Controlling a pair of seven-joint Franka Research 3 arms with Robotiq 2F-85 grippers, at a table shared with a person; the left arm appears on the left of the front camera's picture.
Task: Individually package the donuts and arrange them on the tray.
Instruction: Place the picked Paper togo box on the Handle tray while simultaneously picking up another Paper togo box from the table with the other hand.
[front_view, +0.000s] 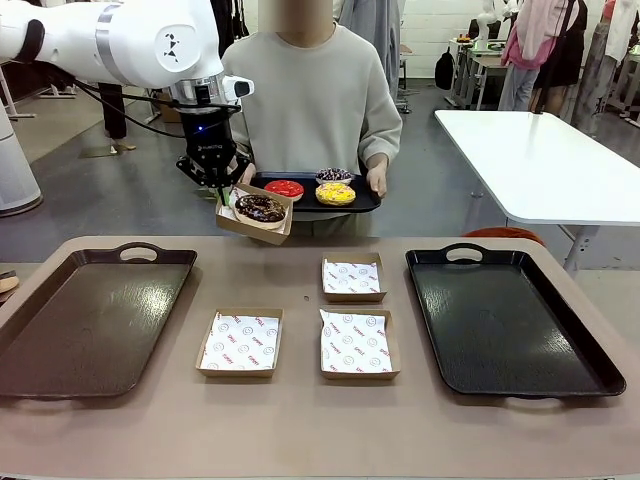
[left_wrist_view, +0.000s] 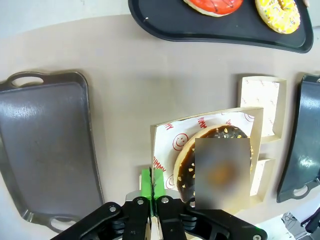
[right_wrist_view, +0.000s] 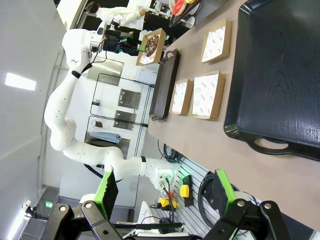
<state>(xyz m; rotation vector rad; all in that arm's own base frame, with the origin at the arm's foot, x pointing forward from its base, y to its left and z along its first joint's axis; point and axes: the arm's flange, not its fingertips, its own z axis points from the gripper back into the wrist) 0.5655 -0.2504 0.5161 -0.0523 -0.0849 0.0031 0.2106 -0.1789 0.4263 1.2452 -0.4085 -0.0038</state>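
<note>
Keeping the box level is what this step asks, as I judge it. The left gripper (front_view: 222, 188) has its fingers pressed together on one side wall of a paper-lined cardboard box (front_view: 255, 226). The chocolate-glazed donut (front_view: 261, 208) rides in it, up in the air over the table's far edge. The load hangs out to one side of the pinch and the box looks tilted, so a slow carry and a flat set-down on a big tray would stop the donut sliding out. Which tray is meant I cannot tell.

Nearest, the right gripper (right_wrist_view: 165, 190) stands spread and holds nothing. On the table (front_view: 300, 430) two empty lined boxes sit side by side, the left box (front_view: 240, 342) and the right box (front_view: 357, 343). A third box (front_view: 352, 278) lies just beyond the right one. A brown handled tray (front_view: 90, 320) lies at the left and a black handled tray (front_view: 500, 320) at the right, both bare. Farthest, the person's hand (front_view: 377, 180) holds a small black tray (front_view: 308, 206) with the red donut (front_view: 284, 188), the yellow sprinkled donut (front_view: 336, 193) and the purple sprinkled donut (front_view: 333, 175), all unboxed.
</note>
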